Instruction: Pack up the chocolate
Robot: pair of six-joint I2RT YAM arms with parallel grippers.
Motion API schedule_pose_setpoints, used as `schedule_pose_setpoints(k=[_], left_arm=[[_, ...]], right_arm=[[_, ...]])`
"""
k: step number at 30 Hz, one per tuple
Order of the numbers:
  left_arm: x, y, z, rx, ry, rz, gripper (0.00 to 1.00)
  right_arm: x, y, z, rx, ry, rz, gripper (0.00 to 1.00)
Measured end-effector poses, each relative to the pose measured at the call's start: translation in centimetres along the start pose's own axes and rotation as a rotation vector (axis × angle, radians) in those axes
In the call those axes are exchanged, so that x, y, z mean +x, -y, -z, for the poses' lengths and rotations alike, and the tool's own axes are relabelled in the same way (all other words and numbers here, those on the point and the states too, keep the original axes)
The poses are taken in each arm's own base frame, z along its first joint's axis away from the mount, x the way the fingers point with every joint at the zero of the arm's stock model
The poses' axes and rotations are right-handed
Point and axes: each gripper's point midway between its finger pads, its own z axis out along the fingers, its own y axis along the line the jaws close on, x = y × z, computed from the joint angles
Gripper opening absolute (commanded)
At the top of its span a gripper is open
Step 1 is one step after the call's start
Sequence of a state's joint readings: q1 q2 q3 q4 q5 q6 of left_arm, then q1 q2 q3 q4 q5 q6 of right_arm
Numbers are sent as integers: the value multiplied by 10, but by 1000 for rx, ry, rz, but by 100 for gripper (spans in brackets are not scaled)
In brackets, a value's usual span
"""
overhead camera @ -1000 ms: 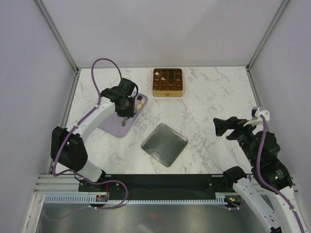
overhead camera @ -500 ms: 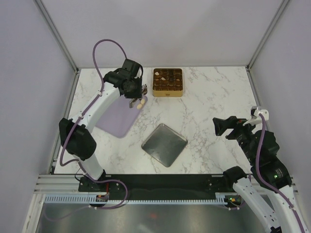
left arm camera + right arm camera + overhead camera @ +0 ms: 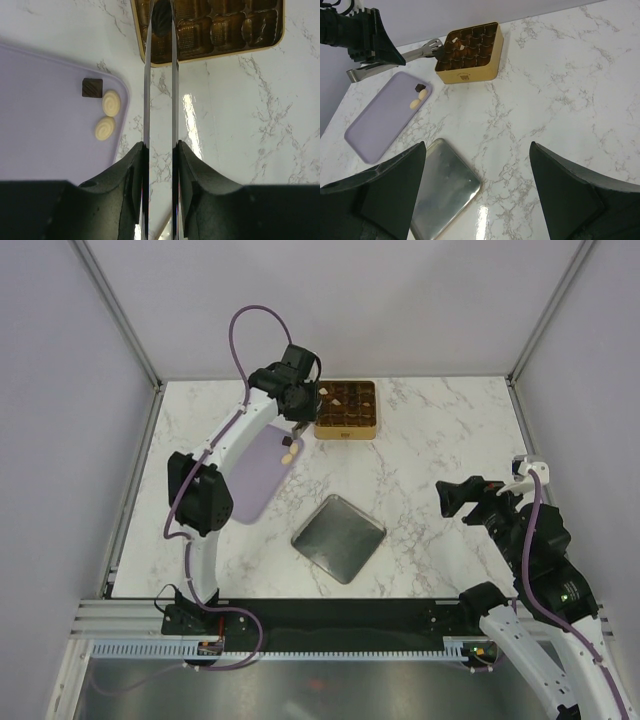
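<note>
The left tool (image 3: 161, 10), blades nipped on 1 dark chocolate (image 3: 161, 22), hangs over the tin's (image 3: 250, 47) left edge (3 pieces (image 3: 107, 103) wait on the board (image 3: 45, 150)), right tool (image 3: 477, 145) spread, far off.

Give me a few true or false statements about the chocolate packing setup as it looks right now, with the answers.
1. Three chocolates lie on the lilac board. True: one dark square, two cream swirls.
2. The silver lid covers the gold tin. False: the lid lies on the table, apart from the open tin.
3. The left tool holds a dark piece at the tin's left edge. True.
4. The right tool grips a cream piece. False: it is open and empty.
</note>
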State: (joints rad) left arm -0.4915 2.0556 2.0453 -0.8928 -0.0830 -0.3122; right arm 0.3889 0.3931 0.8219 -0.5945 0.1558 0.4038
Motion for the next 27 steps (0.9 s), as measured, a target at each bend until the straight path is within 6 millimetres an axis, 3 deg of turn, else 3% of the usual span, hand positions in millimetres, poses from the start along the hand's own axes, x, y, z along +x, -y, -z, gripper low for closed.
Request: schedule_pose_setpoints(k=[15,27], left_arm=[[5,-3,-33,-21,-24,-37,40],[3,-3,-36,-26,-17,-47,47]], right_arm=[[0,0,-2,3,-2,1,93],[0,0,-2,5,-1,0,93]])
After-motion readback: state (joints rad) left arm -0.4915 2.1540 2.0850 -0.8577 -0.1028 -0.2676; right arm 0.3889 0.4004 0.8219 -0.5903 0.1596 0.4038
